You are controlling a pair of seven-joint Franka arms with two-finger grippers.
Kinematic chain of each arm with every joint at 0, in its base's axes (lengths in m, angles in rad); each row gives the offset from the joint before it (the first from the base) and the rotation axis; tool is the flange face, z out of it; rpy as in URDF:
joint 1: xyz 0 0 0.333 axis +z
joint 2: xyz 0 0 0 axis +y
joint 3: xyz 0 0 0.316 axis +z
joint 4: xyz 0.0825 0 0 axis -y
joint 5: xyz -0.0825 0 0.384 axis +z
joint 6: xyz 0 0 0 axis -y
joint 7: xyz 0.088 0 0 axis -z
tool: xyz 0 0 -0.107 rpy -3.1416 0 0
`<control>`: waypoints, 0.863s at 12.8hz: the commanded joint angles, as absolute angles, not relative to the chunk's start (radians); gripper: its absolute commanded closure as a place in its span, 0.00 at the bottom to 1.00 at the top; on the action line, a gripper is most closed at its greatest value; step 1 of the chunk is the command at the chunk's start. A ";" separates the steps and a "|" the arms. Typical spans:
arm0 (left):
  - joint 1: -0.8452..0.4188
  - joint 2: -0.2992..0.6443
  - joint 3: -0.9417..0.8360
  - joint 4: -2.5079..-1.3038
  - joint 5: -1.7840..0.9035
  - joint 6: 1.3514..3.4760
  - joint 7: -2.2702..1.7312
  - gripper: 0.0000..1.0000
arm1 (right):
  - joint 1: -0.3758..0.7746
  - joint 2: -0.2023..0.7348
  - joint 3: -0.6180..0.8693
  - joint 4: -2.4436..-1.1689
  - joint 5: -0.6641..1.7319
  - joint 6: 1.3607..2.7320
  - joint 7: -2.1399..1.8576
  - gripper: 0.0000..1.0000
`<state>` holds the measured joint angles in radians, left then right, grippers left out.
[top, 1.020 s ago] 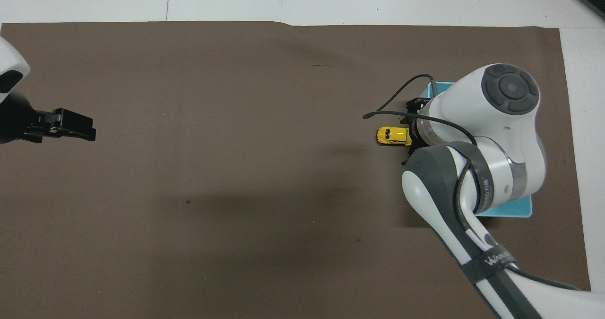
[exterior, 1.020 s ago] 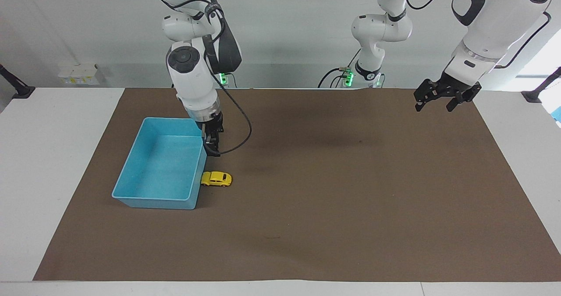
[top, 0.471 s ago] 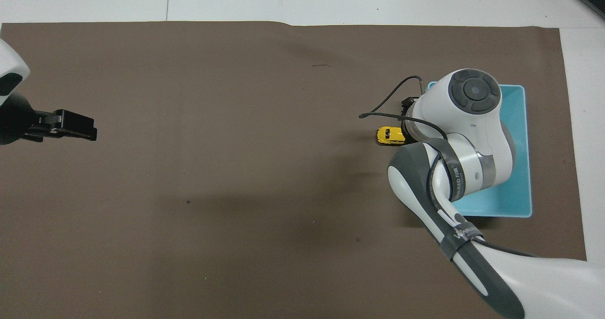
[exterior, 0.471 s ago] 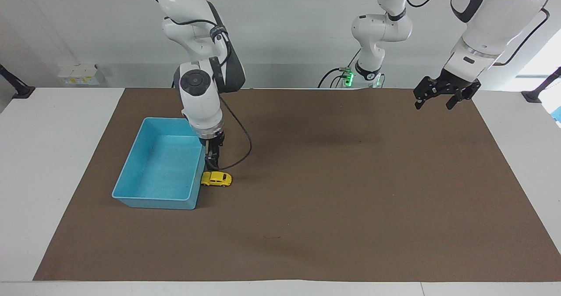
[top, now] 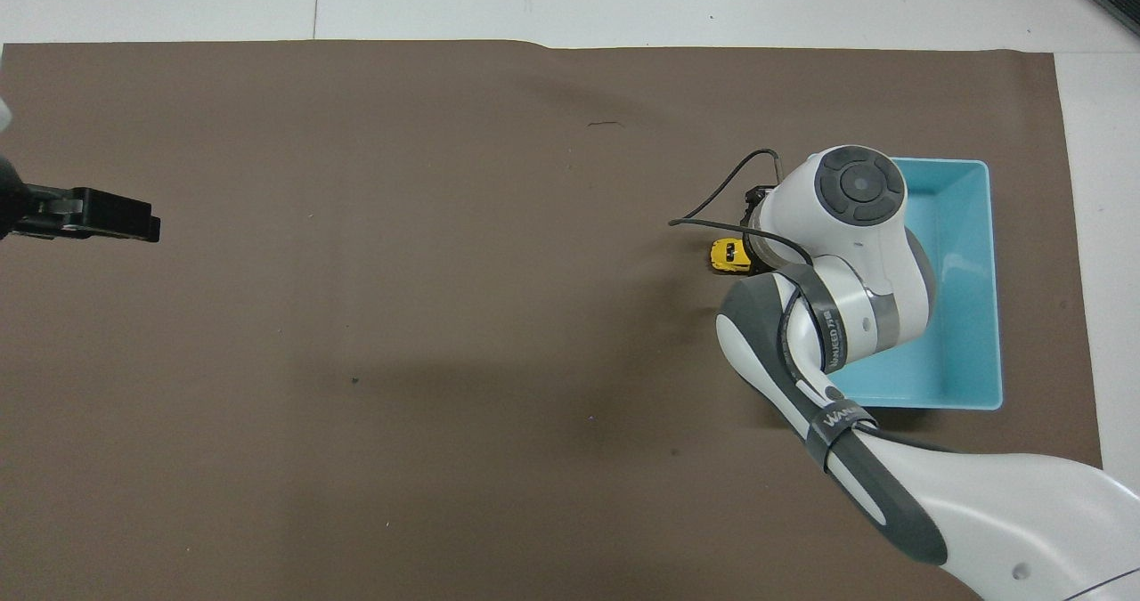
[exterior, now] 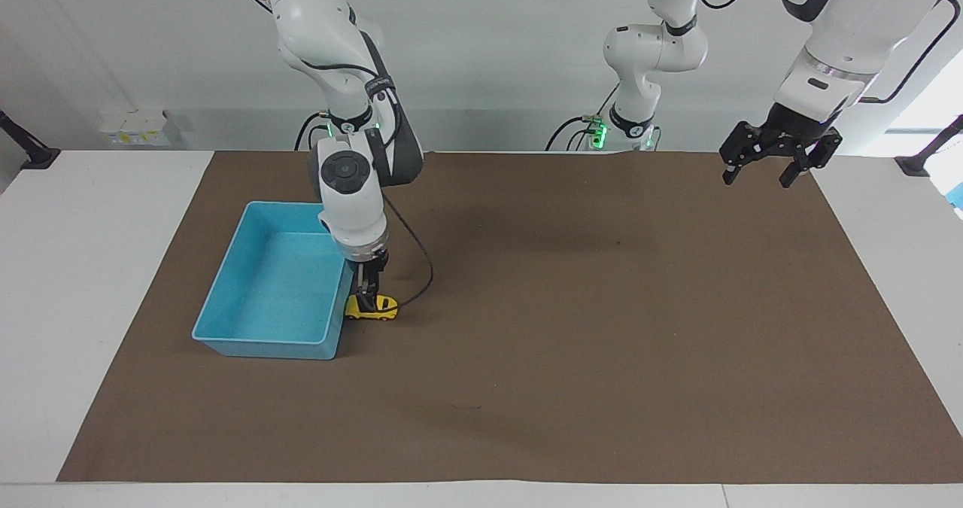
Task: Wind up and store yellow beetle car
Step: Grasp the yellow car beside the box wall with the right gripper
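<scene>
The yellow beetle car (exterior: 385,310) stands on the brown mat, touching the outer wall of the light blue bin (exterior: 259,346) on its side toward the left arm's end of the table. My right gripper (exterior: 368,299) points straight down and sits right at the car, covering its middle. In the overhead view only the car's front end (top: 725,253) shows from under the right arm's wrist. My left gripper (exterior: 758,174) is open and empty, held high over the mat's edge at the left arm's end, and shows in the overhead view (top: 134,225) too.
The bin (top: 987,316) holds nothing. The brown mat (exterior: 572,357) covers most of the white table. A black cable loops from the right wrist down beside the car.
My right gripper has come down from beside the bin's rim onto the car. The car has not moved. My left gripper has lifted and drawn back slightly.
</scene>
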<state>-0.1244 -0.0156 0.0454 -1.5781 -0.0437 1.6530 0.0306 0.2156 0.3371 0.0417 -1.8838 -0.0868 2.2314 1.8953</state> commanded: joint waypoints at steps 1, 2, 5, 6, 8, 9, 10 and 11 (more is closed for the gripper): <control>-0.115 -0.026 0.041 -1.588 -0.037 1.658 0.045 0.00 | 0.209 0.347 0.046 -1.904 -0.118 2.278 1.931 0.00; -0.115 -0.026 0.041 -1.591 -0.038 1.649 0.043 0.00 | 0.209 0.360 0.045 -1.904 -0.117 2.284 1.933 0.00; -0.117 -0.041 0.041 -1.614 -0.040 1.634 0.040 0.00 | 0.199 0.364 0.041 -1.950 -0.123 2.354 1.927 0.00; -0.117 -0.041 0.041 -1.614 -0.040 1.631 0.041 0.00 | 0.177 0.362 0.043 -1.954 -0.127 2.362 1.905 0.00; -0.117 -0.043 0.041 -1.614 -0.040 1.608 0.040 0.00 | 0.176 0.365 0.043 -1.968 -0.129 2.367 1.882 0.27; -0.117 -0.046 0.041 -1.614 -0.040 1.585 0.040 0.00 | 0.176 0.367 0.043 -1.970 -0.129 2.376 1.881 0.64; -0.115 -0.049 0.041 -1.615 -0.040 1.571 0.040 0.00 | 0.179 0.370 0.043 -1.962 -0.130 2.375 1.881 1.00; -0.115 -0.049 0.041 -1.617 -0.040 1.572 0.038 0.00 | 0.181 0.371 0.044 -1.956 -0.129 2.367 1.881 1.00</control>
<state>-0.1244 -0.0191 0.0454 -1.5895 -0.0437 1.5888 0.0323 0.1835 0.3709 0.0382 -1.9507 -0.1051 2.3505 1.8862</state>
